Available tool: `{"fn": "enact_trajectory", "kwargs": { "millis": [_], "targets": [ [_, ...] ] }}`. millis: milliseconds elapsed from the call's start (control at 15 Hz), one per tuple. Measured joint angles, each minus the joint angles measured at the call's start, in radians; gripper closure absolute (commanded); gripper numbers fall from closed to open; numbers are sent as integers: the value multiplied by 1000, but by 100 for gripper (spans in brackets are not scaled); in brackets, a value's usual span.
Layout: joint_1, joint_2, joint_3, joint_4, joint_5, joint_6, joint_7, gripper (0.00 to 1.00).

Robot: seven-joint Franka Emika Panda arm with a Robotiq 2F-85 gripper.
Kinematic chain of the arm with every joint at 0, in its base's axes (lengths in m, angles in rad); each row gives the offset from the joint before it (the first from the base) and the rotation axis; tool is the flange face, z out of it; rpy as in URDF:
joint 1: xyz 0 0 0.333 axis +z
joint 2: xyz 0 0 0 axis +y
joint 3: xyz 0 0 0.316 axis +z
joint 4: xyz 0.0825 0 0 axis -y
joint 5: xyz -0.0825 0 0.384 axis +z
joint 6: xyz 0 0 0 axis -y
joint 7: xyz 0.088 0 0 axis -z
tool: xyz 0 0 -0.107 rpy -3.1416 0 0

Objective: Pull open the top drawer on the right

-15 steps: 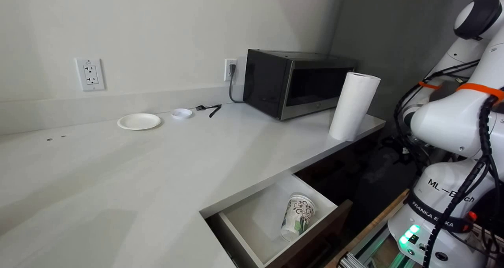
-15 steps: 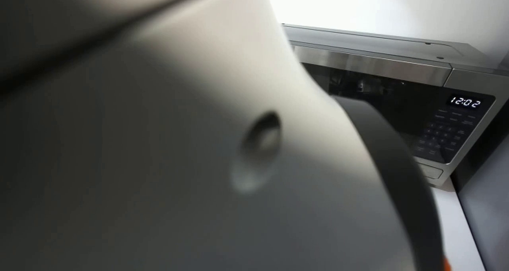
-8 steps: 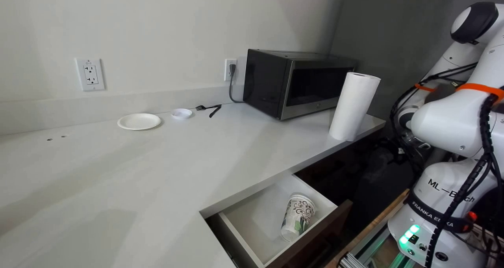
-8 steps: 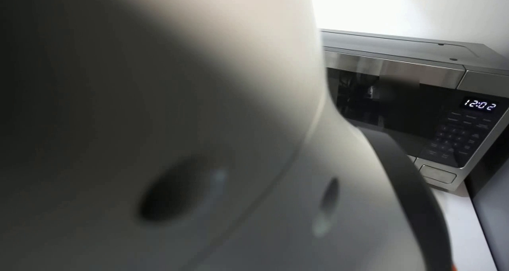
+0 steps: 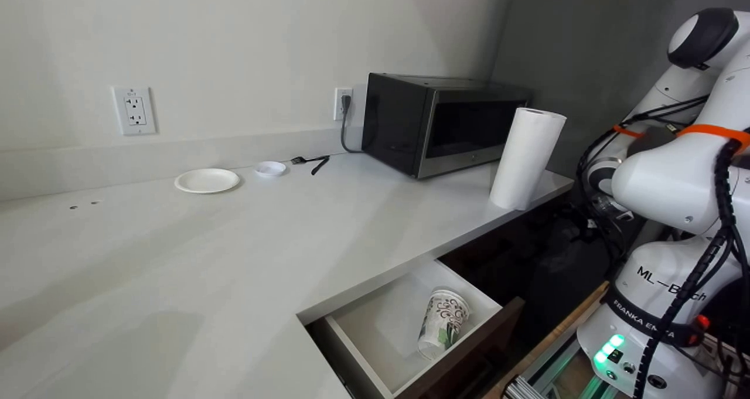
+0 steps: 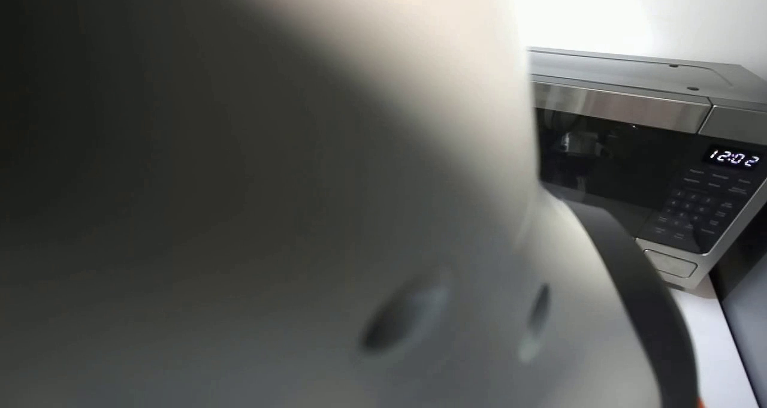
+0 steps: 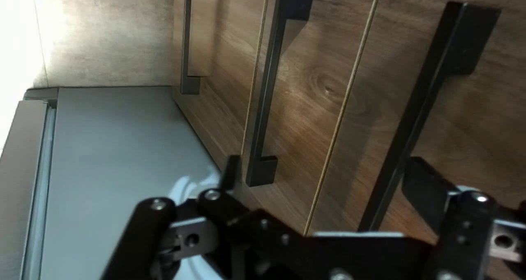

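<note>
As the white robot arm (image 5: 674,188) leans nearer, the black end effector (image 7: 324,167) has fingers (image 7: 425,191) wide apart; the brown wooden drawer (image 7: 478,123), likely top right, is ahead and closed; grabbing its long black handle (image 7: 417,111) seems next.

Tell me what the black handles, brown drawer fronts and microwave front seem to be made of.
Black handles: probably painted metal, satin finish; crisp edges and faint sheen, though plastic isn't ruled out.
Brown drawer fronts: wood or laminate, fairly matte; swirling grain shows.
Microwave front: steel-looking trim, streaked like brushed metal; dark, reflective window, glass or plastic.
</note>
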Motion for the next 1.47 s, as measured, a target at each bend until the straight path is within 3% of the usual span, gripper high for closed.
{"fn": "enact_trajectory", "kwargs": {
  "millis": [867, 1467],
  "targets": [
    [33, 48, 32, 42, 24, 13, -68, 0],
    [98, 107, 30, 84, 26, 187, -32, 0]
  ]
}}
